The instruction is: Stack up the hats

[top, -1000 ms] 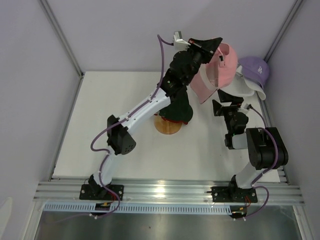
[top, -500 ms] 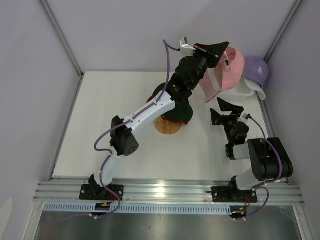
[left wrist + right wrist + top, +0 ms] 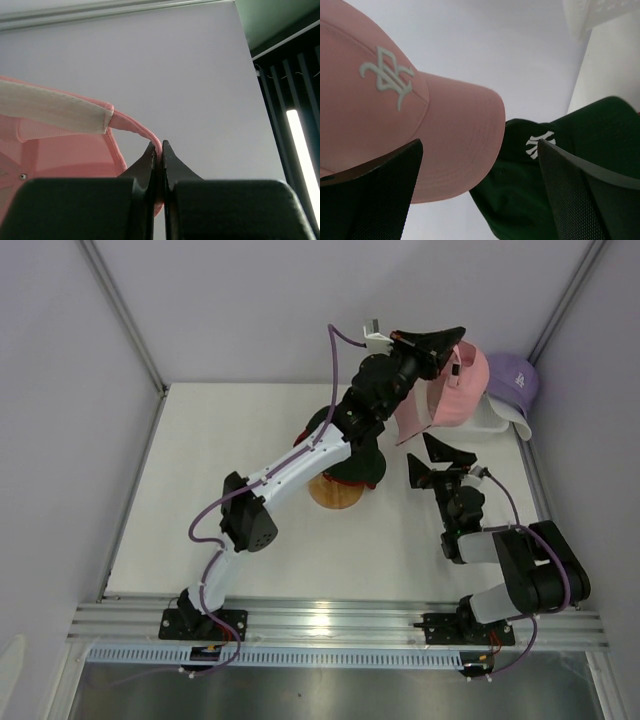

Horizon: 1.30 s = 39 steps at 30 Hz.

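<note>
Left gripper (image 3: 159, 150) jaws pinch the pink cap's (image 3: 465, 390) rim, holding it aloft at back right, swung slightly rightward. Right gripper (image 3: 432, 462), jaws spread, has drawn away beneath it. The cap looks ready to carry to the stack.

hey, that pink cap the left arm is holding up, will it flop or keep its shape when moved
Probably floppy in the crown: the left gripper pinches only a thin edge of the pink cap, which hangs from it. The brim looks stiffer, keeping its curve. Likely light, since so slim a pinch carries it.
</note>
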{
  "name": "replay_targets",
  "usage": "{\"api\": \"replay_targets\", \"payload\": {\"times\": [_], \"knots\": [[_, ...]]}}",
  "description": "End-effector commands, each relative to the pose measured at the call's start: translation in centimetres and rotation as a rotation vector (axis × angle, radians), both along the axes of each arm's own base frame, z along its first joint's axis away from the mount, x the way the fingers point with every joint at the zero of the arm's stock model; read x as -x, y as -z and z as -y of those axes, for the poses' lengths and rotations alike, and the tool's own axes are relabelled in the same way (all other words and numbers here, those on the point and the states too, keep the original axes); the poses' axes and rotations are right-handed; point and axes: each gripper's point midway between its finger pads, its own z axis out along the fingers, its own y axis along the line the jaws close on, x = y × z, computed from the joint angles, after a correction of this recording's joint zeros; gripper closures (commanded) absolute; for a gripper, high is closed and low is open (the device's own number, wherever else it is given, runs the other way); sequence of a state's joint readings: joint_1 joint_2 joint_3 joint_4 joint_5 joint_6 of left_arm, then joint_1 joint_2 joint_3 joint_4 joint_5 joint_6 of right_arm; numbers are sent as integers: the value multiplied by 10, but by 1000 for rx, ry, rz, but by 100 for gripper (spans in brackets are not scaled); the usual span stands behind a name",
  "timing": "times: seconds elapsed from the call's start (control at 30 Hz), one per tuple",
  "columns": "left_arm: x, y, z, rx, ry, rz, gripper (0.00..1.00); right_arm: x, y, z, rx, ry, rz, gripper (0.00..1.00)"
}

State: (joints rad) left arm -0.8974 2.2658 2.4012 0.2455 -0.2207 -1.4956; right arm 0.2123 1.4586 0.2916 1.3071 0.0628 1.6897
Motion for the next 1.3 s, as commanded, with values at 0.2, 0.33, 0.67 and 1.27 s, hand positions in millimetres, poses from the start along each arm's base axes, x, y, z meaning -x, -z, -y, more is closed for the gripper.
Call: {"api": "replay_targets", "payload": {"times": [0.2, 0.33, 0.67, 1.27], "knots": [[31, -48, -21, 95, 131, -39, 99, 36, -83, -29, -31, 24, 306, 1], [33, -55, -42, 7, 57, -16, 99, 46, -84, -34, 187, 74, 315, 1], [22, -42, -43, -21, 30, -48, 99, 51, -92, -45, 895, 150, 119, 5], [23, -52, -48, 1, 53, -43, 99, -2, -54, -37, 1434, 288, -283, 39]]}}
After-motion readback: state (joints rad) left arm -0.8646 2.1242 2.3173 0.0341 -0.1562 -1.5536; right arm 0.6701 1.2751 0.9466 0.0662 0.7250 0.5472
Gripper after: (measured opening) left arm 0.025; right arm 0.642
